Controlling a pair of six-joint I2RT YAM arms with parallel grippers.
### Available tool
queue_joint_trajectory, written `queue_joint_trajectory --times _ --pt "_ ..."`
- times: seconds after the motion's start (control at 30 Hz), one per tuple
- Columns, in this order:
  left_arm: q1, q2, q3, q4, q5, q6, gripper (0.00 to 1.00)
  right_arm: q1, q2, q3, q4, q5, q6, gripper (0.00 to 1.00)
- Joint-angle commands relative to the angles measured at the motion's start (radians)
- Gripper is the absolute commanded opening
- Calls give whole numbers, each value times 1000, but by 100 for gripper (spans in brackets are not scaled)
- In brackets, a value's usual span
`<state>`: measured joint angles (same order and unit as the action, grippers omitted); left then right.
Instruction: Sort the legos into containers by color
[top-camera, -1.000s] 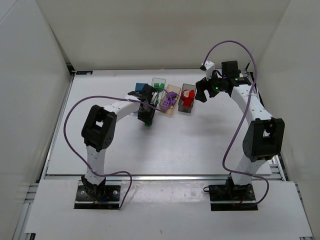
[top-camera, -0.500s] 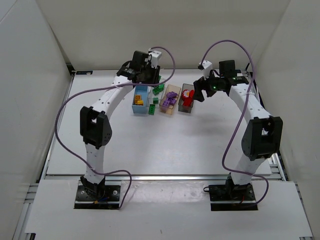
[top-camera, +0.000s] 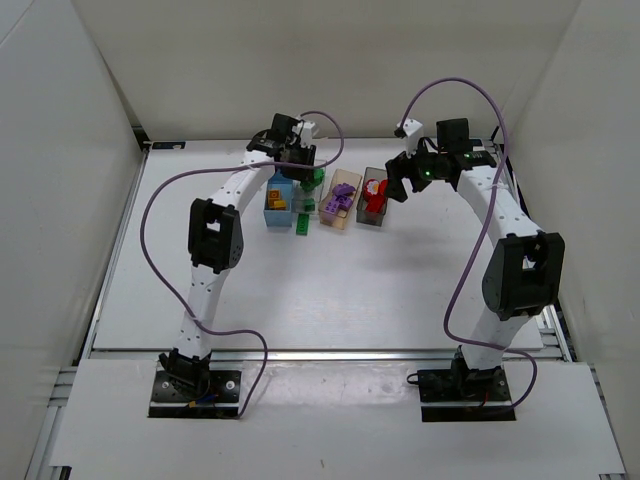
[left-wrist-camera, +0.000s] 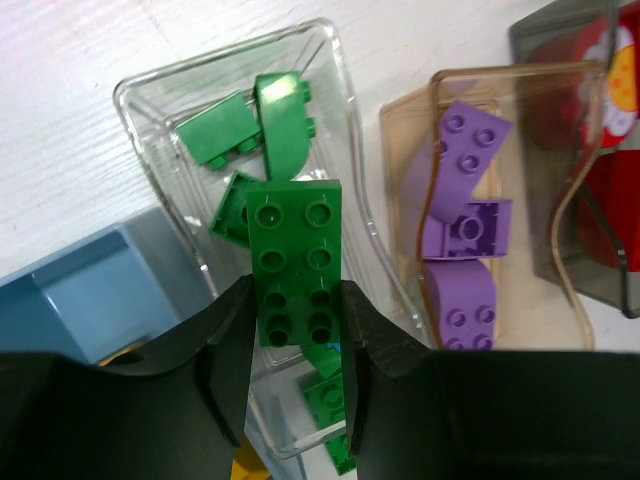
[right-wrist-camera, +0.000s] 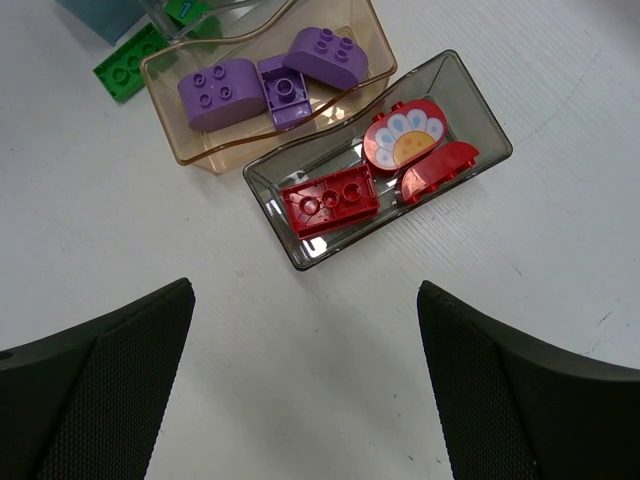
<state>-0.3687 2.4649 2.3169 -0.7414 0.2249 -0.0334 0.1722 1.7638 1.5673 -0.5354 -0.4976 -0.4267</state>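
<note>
- While the top view hides the grip, the left wrist shows the left pincer (left-wrist-camera: 293, 310) clamped on a green brick (left-wrist-camera: 294, 225).
- The right pincer (right-wrist-camera: 305, 300) stands apart above red bricks (right-wrist-camera: 330, 200).

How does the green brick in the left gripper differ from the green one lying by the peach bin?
The long green studded brick is clamped in the left gripper over the clear plastic bin; the flat green studded brick lies loose on the white table, outside every bin. Both are green, and neither is binned yet.

Probably lab: white enclosure walls (top-camera: 330, 60) around test table (top-camera: 350, 290).
</note>
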Motion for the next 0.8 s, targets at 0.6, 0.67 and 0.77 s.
queue_joint_trajectory --times 0.6,0.67,0.77 --pt "45 -423 -352 246 91 -86 66 84 -24 21 -23 -84 -119 89" --pt "57 -509 -382 231 91 -91 66 162 -32 8 -25 -75 -138 86" --pt "88 -625 -468 212 108 -77 64 261 -18 -3 -15 -78 -117 80"
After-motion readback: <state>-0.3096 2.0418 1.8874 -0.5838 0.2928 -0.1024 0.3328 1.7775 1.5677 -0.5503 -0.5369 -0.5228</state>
